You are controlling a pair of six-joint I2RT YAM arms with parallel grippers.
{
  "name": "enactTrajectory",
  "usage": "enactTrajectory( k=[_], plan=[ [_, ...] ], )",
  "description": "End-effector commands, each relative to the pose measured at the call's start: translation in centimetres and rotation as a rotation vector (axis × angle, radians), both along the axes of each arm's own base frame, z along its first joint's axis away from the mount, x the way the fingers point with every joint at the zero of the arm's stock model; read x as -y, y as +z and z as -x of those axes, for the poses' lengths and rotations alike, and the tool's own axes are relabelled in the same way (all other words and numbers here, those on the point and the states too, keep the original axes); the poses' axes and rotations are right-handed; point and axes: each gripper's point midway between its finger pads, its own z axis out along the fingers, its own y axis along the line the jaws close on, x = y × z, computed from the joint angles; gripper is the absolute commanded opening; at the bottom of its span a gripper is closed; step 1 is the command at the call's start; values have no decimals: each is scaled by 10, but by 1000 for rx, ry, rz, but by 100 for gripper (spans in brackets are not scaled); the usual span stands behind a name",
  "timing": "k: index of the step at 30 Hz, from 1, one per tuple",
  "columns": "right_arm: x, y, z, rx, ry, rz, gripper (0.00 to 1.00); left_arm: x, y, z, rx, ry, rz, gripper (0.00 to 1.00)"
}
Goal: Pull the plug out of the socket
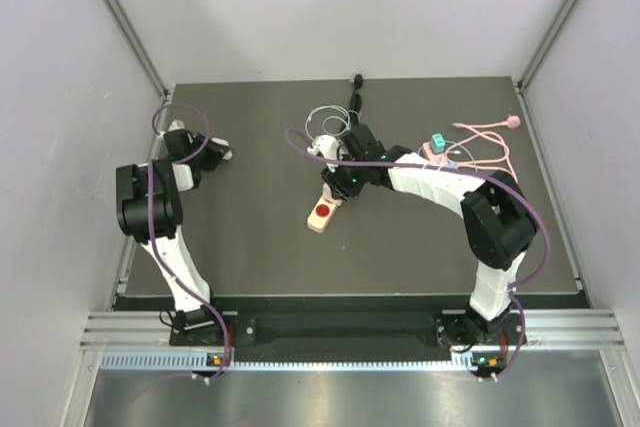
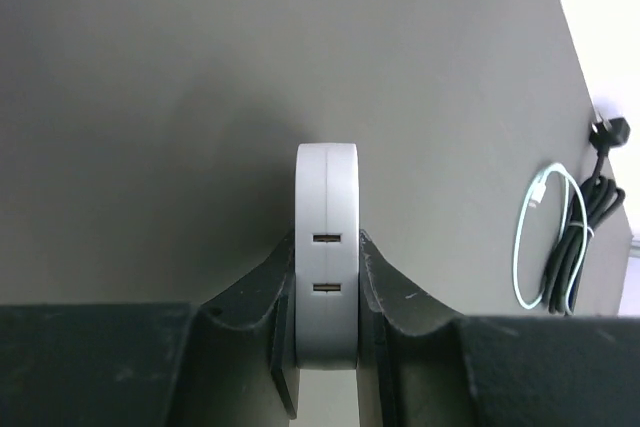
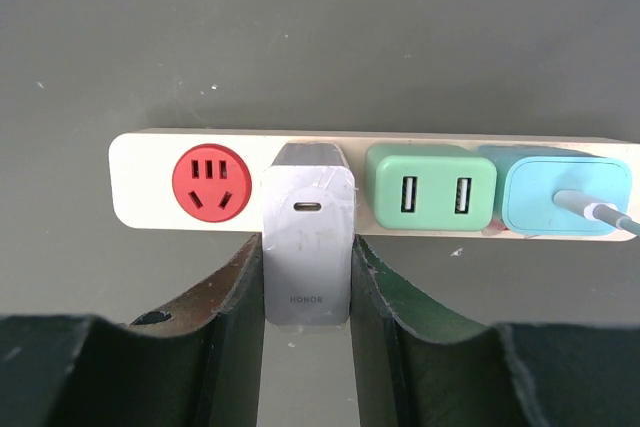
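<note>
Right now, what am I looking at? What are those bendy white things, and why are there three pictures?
They are robot arms, a left arm and a right arm, bolted to a dark table. One picture looks down from above; the other two come from little cameras on each wrist. The right gripper pinches a grey charger plugged into a cream power strip, beside a red socket, a green charger and a blue charger. The left gripper holds a white charger, far from the strip. A black cable and a pink cable lie at the table's far side.
</note>
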Motion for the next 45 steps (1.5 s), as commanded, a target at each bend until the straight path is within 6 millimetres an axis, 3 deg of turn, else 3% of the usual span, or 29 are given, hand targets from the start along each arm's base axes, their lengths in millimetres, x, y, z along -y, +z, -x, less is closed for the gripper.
enactTrajectory(
  k=[1, 3, 4, 6, 7, 10, 11, 15, 19, 23, 26, 28, 29, 32, 33, 34, 35, 36, 37, 39, 40, 41, 42, 43, 45],
  plan=[
    [29, 2, -12, 31, -47, 56, 0, -7, 14, -22, 62, -24, 31, 10],
    [29, 1, -12, 26, -46, 58, 0, -11, 8, -28, 39, -35, 9, 19],
    [30, 0, -12, 25, -46, 59, 0, -14, 5, -27, 26, -31, 3, 34],
    [30, 0, -11, 22, -43, 59, 0, -19, 1, -26, -6, -20, -18, 45],
    [30, 0, -11, 22, -44, 59, 0, -22, -1, -24, -22, -16, -22, 57],
    [29, 1, -11, 22, -41, 55, 0, -27, 1, -21, -58, -13, -63, 71],
    [30, 0, -11, 22, -41, 58, 0, -28, 3, -20, -59, -18, -81, 80],
    [30, 3, -11, 27, -38, 54, 0, -36, 16, -10, -95, 2, -135, 86],
    [30, 5, -11, 34, -36, 51, 0, -57, 30, 4, -143, 85, -240, 87],
    [29, 7, -10, 35, -28, 46, 0, -66, 58, 16, -115, 108, -326, 88],
    [28, 8, -8, 34, -14, 43, 0, -59, 73, 24, -79, 75, -332, 88],
    [29, 6, -7, 32, -2, 48, 0, -39, 76, 32, -54, -3, -284, 88],
    [28, 4, -6, 30, 5, 48, 0, -30, 89, 33, -10, -34, -271, 88],
    [29, 1, -5, 26, 21, 52, 0, 10, 102, 50, 51, -139, -225, 87],
    [28, 1, -5, 26, 27, 52, 0, 33, 105, 55, 72, -197, -210, 87],
    [29, -1, -4, 22, 32, 55, 1, 46, 95, 68, 54, -225, -196, 87],
    [28, 0, -3, 21, 36, 52, 1, 57, 105, 74, 85, -249, -200, 87],
    [28, 0, -3, 23, 41, 53, 2, 81, 106, 82, 98, -306, -197, 86],
    [28, 1, -3, 23, 43, 52, 2, 92, 96, 94, 80, -335, -197, 86],
    [29, 1, -2, 32, 50, 58, 3, 123, 104, 112, 116, -405, -203, 85],
    [30, 1, -2, 32, 55, 59, 3, 131, 95, 124, 97, -419, -204, 85],
    [30, 1, -2, 35, 58, 61, 2, 140, 103, 132, 123, -431, -203, 85],
    [29, 0, -2, 31, 64, 61, 1, 157, 101, 142, 131, -473, -202, 84],
    [30, -1, -1, 28, 67, 66, 0, 164, 92, 153, 121, -491, -202, 83],
    [30, -2, 0, 26, 74, 70, 0, 183, 93, 167, 141, -533, -192, 79]
  ],
)
